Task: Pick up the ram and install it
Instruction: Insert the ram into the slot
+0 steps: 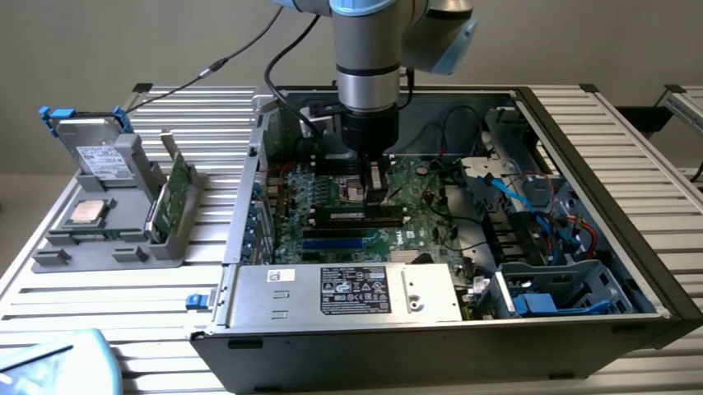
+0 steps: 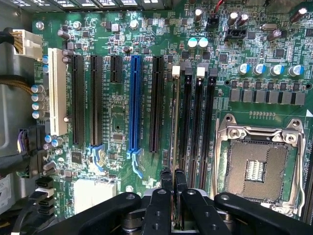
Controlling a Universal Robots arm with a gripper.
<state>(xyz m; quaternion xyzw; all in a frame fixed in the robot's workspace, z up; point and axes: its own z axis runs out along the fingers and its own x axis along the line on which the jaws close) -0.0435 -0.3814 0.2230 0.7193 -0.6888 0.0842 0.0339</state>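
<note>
- Gripping the ram (image 2: 174, 147) edge-on, the claw (image 2: 174, 188) has its fingers narrowly pinched on the stick
- ram stands upright in a black memory slot (image 2: 188, 122), beside the empty CPU socket (image 2: 259, 169), on the green motherboard (image 2: 117, 117)

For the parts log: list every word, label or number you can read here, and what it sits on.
No text can be read for certain.
Power supply label: dense white print and marks, too small to read.
White sticker beside it: unreadable.
Drive label on the grey tray: blurred.
Motherboard slot markings: too small to read.
</note>
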